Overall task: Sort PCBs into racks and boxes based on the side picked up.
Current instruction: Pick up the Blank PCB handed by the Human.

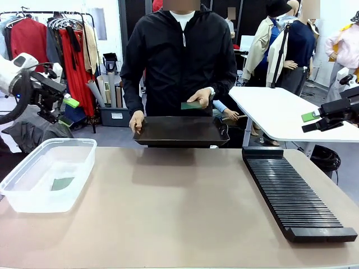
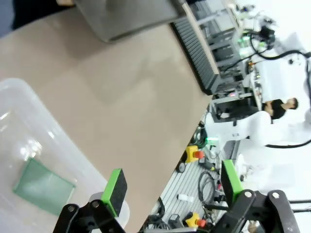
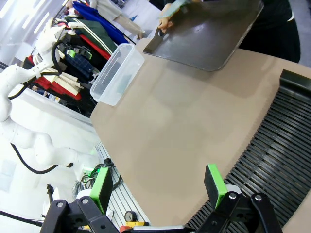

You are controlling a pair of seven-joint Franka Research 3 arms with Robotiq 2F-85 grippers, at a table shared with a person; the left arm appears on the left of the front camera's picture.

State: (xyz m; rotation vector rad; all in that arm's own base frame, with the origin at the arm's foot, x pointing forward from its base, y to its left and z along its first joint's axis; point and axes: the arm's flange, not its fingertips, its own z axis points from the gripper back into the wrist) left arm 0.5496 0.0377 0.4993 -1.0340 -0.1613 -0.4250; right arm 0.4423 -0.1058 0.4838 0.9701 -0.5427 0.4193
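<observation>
Left gripper [image 2: 173, 184]: released, jaws wide apart, nothing between them. It is raised at the left side of the desk [image 1: 168, 213], with the box [image 1: 33, 197] just below it.

Right gripper [image 3: 158, 186]: also released and empty, raised off the right edge near the rack [image 1: 291, 193].

Box: left, near. One PCB [image 1: 61, 183] lies flat on its floor.

Rack: right, running near to far. No board shows in its slots.

Tray [image 1: 180, 131]: far edge, centre, held by a person. One hand [image 1: 136, 120] grips its left rim. The other hand [image 1: 201, 96] holds a second PCB [image 1: 191, 105] just above the tray's right part. Both grippers are well apart from this board.

Hazards, as judged:
- The board is thin, and a shallow or skewed edge grip could let it pivot or drop at release.
- Either arm reaching to the far edge passes close to the tray rim and the person's fingers, so contact is possible.
- The tray is supported by one hand and could tilt if nudged.
- Misreading which side is taken would send the board to the wrong container.
- The rack slots are narrow, so a tilted board could jam or ride over the ribs.
</observation>
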